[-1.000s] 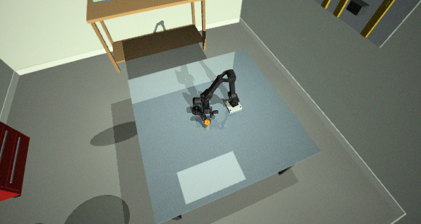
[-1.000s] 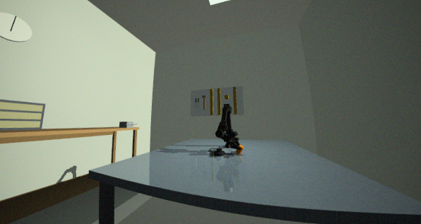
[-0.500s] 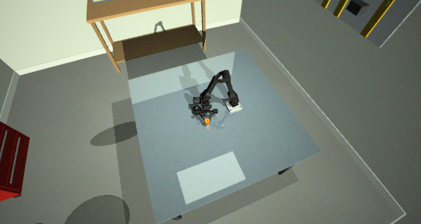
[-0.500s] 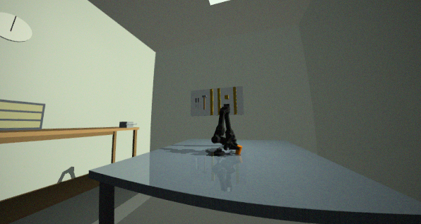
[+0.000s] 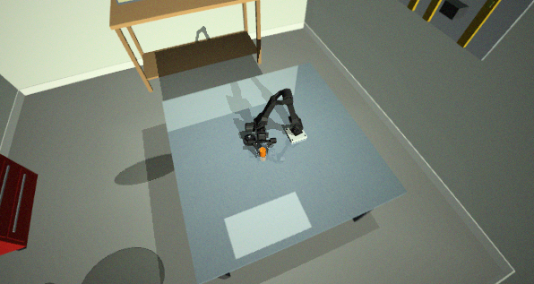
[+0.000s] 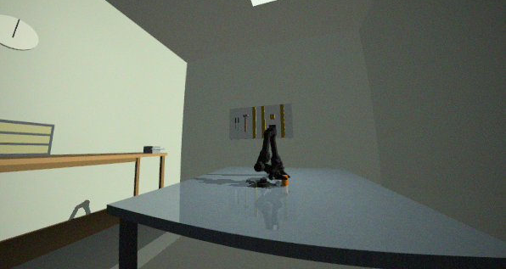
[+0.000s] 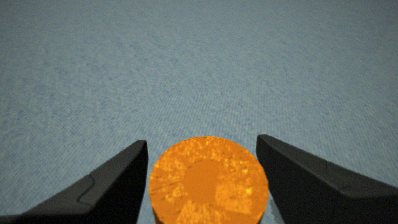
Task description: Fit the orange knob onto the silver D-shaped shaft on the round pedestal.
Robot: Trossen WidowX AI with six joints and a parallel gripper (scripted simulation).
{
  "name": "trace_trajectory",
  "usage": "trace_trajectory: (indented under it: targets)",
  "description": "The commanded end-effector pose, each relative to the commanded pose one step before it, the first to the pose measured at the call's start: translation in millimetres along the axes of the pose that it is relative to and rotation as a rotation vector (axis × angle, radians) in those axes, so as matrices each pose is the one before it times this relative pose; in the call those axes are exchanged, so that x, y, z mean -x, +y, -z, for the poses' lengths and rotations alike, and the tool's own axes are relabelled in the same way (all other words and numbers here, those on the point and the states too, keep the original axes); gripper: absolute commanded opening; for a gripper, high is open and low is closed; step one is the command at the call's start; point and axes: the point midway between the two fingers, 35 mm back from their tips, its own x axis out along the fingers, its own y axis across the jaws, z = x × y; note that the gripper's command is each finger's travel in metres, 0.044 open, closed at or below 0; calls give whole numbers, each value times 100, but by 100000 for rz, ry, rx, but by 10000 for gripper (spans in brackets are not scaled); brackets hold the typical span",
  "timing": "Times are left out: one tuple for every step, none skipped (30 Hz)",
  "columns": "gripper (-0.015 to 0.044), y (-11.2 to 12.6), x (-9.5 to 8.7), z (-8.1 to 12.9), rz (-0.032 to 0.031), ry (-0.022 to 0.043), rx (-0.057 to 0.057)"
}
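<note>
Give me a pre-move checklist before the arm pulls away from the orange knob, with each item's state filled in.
1. Fingers off the knob: ok. In the wrist view the gripper is open, with a gap showing between each finger and the orange knob.
2. Gripper empty: ok, nothing is clamped.
3. Knob upright: ok, its round top faces the wrist camera squarely.
4. Knob fully down on the pedestal: cannot tell. The knob hides the shaft and pedestal in the wrist view, and the exterior view is too small.
5. Flat sides aligned: cannot tell, the hole is underneath.
6. Retreat path upward: ok, nothing shows above the gripper in the top view.
</note>
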Motion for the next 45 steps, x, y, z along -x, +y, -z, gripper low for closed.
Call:
trace_trajectory:
  targets:
    - [260, 23, -27, -5, -65, -264, -344]
    - [260, 0, 0, 0, 0, 0, 0]
    - [260, 0, 0, 0, 0, 0, 0]
    - [260, 0, 0, 0, 0, 0, 0]
    - [260, 0, 0, 0, 0, 0, 0]
    - [260, 0, 0, 0, 0, 0, 0]
    - [260, 0, 0, 0, 0, 0, 0]
    - [260, 0, 0, 0, 0, 0, 0]
    - [260, 0, 0, 0, 0, 0, 0]
    - [260, 0, 0, 0, 0, 0, 0]
    - [260, 0, 0, 0, 0, 0, 0]
    - [260, 0, 0, 0, 0, 0, 0]
    - [260, 0, 0, 0, 0, 0, 0]
    - [260, 0, 0, 0, 0, 0, 0]
    - [260, 0, 0, 0, 0, 0, 0]
    - [260, 0, 0, 0, 0, 0, 0]
    - [286, 0, 0, 0, 0, 0, 0]
    - [312, 0, 0, 0, 0, 0, 0]
    - [339, 0, 0, 0, 0, 0, 0]
    - [365, 0, 0, 0, 0, 0, 0]
    - [391, 0, 0, 0, 0, 0, 0]
    - [418, 0, 0, 0, 0, 0, 0]
    - [440, 0, 0, 0, 0, 0, 0]
    - [440, 0, 0, 0, 0, 0, 0]
    - [440, 0, 0, 0, 0, 0, 0]
    - [440, 0, 0, 0, 0, 0, 0]
    - [440, 0, 0, 0, 0, 0, 0]
    - [440, 0, 0, 0, 0, 0, 0]
    - [440, 0, 0, 0, 0, 0, 0]
    - [440, 0, 0, 0, 0, 0, 0]
    - [440, 0, 0, 0, 0, 0, 0]
    - [440, -37, 65, -190, 3, 7, 14]
    - [440, -101, 197, -575, 9, 20, 41]
    - [440, -130, 335, -972, 14, 33, 66]
    - [440, -97, 454, -1304, 16, 43, 81]
    - [440, -9, 476, -1352, 15, 43, 75]
    - [440, 82, 479, -1344, 12, 42, 67]
    - [440, 124, 371, -1028, 8, 32, 46]
    - [440, 100, 225, -619, 4, 19, 26]
    - [440, 38, 75, -207, 1, 6, 8]
    - [440, 0, 0, 0, 0, 0, 0]
    - [440, 0, 0, 0, 0, 0, 0]
    - [440, 0, 0, 0, 0, 0, 0]
    - [440, 0, 0, 0, 0, 0, 0]
    - [440, 0, 0, 0, 0, 0, 0]
